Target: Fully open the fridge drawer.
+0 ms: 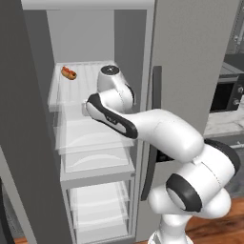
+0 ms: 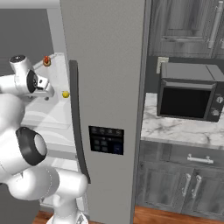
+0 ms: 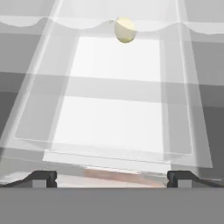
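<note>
The fridge drawer (image 1: 95, 138) is a wide frosted-white bin with a pale arc on its front, below the flat clear shelf (image 1: 86, 86). It stands out a little from the bins under it. In the hand view I look down into the fridge drawer (image 3: 113, 118), and a yellowish round fruit (image 3: 125, 29) lies at its far end. My gripper (image 3: 112, 178) hangs open over the drawer's near rim, fingertips (image 3: 43, 178) wide apart with nothing gripped between them. From the left base view my wrist hides the fingers. The drawer (image 2: 46, 116) also shows past the door's edge.
A hot dog (image 1: 68, 73) lies on the upper shelf. Shallower clear bins (image 1: 97, 209) sit lower in the fridge. The shut grey fridge door (image 2: 105, 87) with its dark handle (image 2: 75, 113) stands right of my arm. A microwave (image 2: 188, 94) rests on the marble counter (image 2: 183, 129).
</note>
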Controlling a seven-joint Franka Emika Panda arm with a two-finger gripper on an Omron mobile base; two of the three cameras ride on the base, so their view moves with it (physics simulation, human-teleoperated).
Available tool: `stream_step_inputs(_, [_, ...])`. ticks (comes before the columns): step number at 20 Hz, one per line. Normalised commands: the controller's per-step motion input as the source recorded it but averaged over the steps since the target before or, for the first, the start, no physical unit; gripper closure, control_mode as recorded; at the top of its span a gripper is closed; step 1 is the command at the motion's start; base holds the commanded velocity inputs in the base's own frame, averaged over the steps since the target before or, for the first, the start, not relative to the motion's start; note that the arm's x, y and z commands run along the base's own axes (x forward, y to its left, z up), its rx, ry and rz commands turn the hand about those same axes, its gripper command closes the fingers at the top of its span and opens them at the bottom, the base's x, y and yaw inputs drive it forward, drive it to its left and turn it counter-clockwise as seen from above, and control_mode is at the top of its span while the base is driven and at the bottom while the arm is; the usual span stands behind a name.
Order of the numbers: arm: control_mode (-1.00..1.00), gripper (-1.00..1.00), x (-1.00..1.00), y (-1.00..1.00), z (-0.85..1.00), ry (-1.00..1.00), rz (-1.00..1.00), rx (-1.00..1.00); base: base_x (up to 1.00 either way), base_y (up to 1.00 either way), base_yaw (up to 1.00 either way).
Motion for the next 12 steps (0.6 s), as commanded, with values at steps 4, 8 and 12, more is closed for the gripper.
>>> stream_step_inputs(4, [-1.00,-1.00,0.41,0.19,-0.24,0.00,0.00,0.00,0.00,0.00,0.00])
stream_step_inputs(8, [-1.00,-1.00,0.37,0.18,-0.26,0.00,0.00,0.00,0.00,0.00,0.00])
stream_step_inputs(12, [-1.00,-1.00,0.27,0.02,-0.16,0.00,0.00,0.00,0.00,0.00,0.00])
